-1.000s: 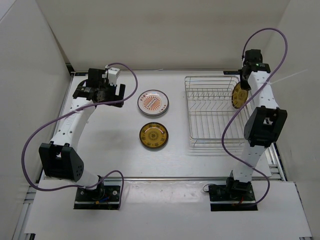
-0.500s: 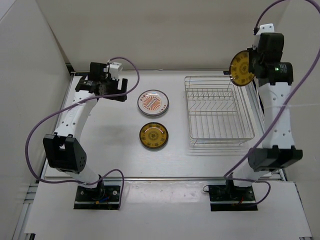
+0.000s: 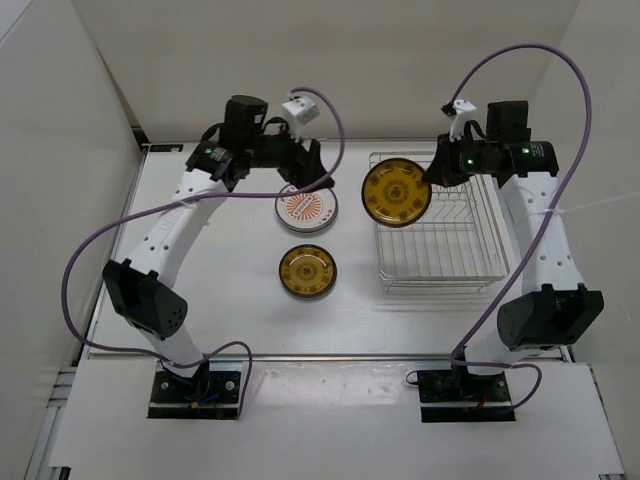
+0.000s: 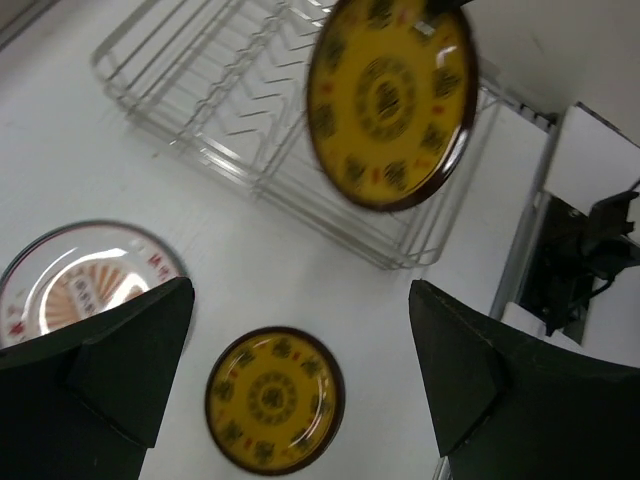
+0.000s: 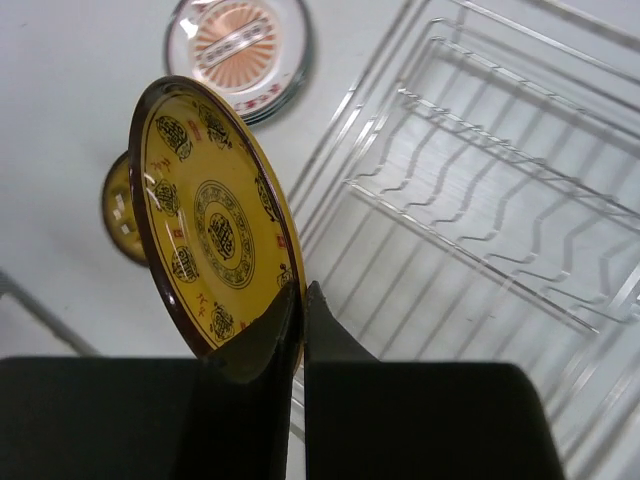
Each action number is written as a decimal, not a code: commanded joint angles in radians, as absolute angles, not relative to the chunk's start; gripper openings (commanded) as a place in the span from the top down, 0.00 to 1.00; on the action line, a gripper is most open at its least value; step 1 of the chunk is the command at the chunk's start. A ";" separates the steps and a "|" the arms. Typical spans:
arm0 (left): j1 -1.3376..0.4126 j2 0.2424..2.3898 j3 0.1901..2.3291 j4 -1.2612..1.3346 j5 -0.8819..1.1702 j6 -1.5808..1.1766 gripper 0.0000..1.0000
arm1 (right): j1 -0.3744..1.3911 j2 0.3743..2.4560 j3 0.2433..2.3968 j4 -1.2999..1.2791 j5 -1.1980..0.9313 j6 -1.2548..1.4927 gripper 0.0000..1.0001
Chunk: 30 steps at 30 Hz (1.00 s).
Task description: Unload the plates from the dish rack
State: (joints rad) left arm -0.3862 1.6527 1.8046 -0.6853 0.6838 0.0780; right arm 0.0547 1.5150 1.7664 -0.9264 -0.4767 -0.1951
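Robot lab: white enclosure walls (image 3: 300,60)

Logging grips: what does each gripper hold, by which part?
The right gripper pinches the round golden-yellow, brown-rimmed plate by its rim; the left gripper holds nothing.

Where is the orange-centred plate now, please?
The orange-centred plate lies flat on the table in the top view, left of the dish rack, just beyond the flat yellow plate.

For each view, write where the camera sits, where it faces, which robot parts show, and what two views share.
Top external: high behind the robot, looking down at the table; left arm, right arm show.
Left wrist: on the left arm, facing the dish rack; open left pincer shows.
Right wrist: on the right arm, facing the yellow plate in its shut right pincer.
Wrist views share that plate.
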 commanded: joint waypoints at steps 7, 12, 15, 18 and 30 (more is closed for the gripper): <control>-0.567 1.813 1.947 -0.672 0.664 0.060 0.00 | 0.100 1.523 1.786 -0.890 -0.681 -0.215 1.00; -0.568 1.848 1.993 -0.681 0.641 0.040 0.01 | 0.100 1.523 1.775 -0.890 -0.690 -0.215 1.00; -0.568 1.858 2.014 -0.681 0.631 0.040 0.07 | 0.109 1.523 1.764 -0.890 -0.670 -0.224 1.00; -0.568 1.847 2.023 -0.681 0.620 0.040 0.12 | 0.120 1.523 1.744 -0.881 -0.660 -0.233 1.00; -0.577 1.879 2.042 -0.690 0.653 0.021 0.45 | 0.160 1.505 1.744 -0.881 -0.632 -0.233 1.00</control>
State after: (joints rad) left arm -0.5690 1.8904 2.0075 -0.6815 0.6250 0.0269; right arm 0.1577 1.5448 1.7496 -0.9176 -0.6239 -0.2214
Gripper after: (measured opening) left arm 0.581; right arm 0.011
